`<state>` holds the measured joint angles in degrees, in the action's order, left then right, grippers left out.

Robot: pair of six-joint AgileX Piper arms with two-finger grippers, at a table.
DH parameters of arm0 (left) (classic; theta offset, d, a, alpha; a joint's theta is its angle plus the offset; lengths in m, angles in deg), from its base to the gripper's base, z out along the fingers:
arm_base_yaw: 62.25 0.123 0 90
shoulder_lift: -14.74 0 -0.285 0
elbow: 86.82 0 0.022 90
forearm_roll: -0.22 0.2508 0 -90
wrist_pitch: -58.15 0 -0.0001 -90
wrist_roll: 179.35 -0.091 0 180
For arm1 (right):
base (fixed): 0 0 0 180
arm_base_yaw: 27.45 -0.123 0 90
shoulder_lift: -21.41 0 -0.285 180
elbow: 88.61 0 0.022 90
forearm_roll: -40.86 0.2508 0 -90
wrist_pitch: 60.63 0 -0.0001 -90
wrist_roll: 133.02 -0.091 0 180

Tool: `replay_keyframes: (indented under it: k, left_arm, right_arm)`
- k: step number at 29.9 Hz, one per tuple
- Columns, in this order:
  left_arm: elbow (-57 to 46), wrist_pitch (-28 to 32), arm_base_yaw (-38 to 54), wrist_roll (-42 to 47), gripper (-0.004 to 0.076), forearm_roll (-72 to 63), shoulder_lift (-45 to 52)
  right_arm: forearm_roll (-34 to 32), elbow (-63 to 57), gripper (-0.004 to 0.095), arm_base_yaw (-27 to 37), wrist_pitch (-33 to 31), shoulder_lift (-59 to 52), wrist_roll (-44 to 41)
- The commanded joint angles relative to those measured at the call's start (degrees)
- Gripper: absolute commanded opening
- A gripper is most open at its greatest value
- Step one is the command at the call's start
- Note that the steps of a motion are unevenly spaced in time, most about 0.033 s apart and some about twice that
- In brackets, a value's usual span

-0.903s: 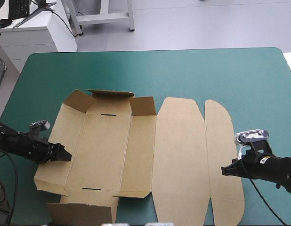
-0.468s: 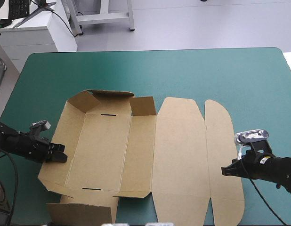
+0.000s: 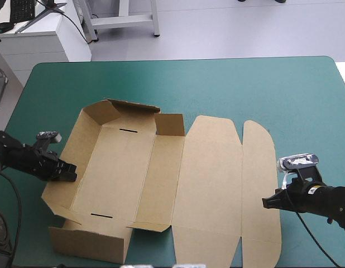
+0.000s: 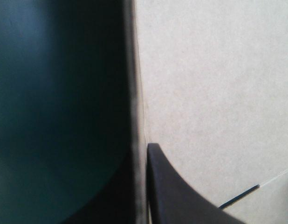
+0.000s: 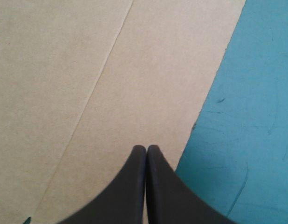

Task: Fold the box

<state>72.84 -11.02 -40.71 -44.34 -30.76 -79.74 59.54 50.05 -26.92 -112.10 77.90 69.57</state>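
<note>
The brown box [image 3: 206,167] lies across the middle of the table, its lid panel and rounded right flap [image 3: 259,167] flat. Its left wall [image 3: 63,162] stands tilted up, and my left gripper [image 3: 72,172] is shut on that wall's edge. In the left wrist view the board edge [image 4: 137,93] runs between my gripper's [image 4: 141,156] fingers, with one black finger [image 4: 172,191] on the inner face. The far wall [image 3: 130,107] and near flap [image 3: 89,245] are also raised. My right gripper [image 3: 266,202] is shut, its tip [image 5: 147,148] over the right flap [image 5: 88,70] close to that flap's edge.
Bare teal-green cover [image 3: 217,84] stretches beyond the box to the far edge, and more shows right of the flap [image 5: 246,140]. The near flap sits close to the table's front edge.
The left wall has been lifted higher and the far and near flaps have risen with it. My left gripper moved slightly toward the far side. The right arm has not moved.
</note>
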Motion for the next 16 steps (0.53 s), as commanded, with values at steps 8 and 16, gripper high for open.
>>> replay_keyframes:
  k: [8,16]
  left_arm:
    - [20.52,12.31,-25.60,-0.92,-0.0010,20.82,0.56]
    - [26.59,25.75,-43.24,-0.24,-0.0010,41.09,-5.05]
  right_arm:
    - [0.99,1.32,-0.0020,-0.08,-0.04,-0.55,0.04]
    - [0.99,1.32,-0.0020,-0.08,-1.95,-0.55,-0.22]
